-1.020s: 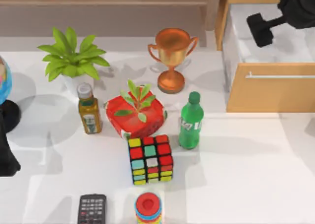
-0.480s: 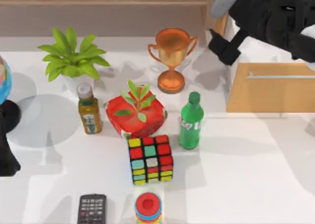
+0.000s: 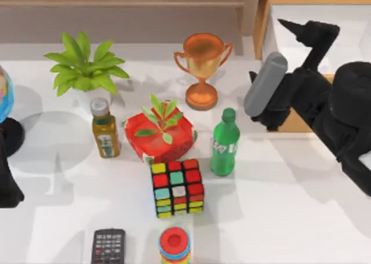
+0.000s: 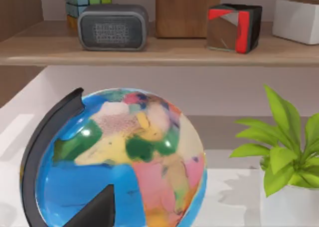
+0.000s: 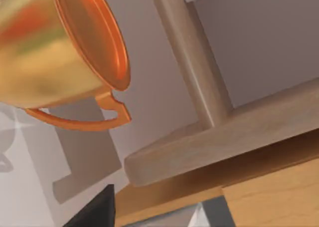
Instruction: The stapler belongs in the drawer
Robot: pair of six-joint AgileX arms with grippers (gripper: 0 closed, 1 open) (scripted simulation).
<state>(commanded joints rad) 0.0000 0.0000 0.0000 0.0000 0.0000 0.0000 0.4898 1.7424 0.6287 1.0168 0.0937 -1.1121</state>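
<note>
Top view puts the right arm low over the right side of the worktop (image 3: 290, 212), its dark bulk lying across the tan front of the drawer (image 3: 356, 40). The drawer stands pulled open at the far right, and part of its white inside is visible beyond the arm. The right gripper (image 3: 253, 77) points toward the copper trophy (image 3: 203, 69), just beside the drawer's left edge and tucked under a grey link of the arm. Whether it is clenched or released, I cannot tell.

In the right wrist view the trophy's cup (image 5: 65, 42) looms close, with the wooden shelf (image 5: 224, 137) and its upright post behind it.

A green bottle (image 3: 224, 142) stands near the gripper. The puzzle cube (image 3: 177, 188) and a red box (image 3: 159, 135) topped with leaves sit further left.

The left arm (image 3: 7, 185) is parked at the worktop's left edge. Its wrist view faces a globe (image 4: 119, 157), and its gripper's state cannot be told either.
</note>
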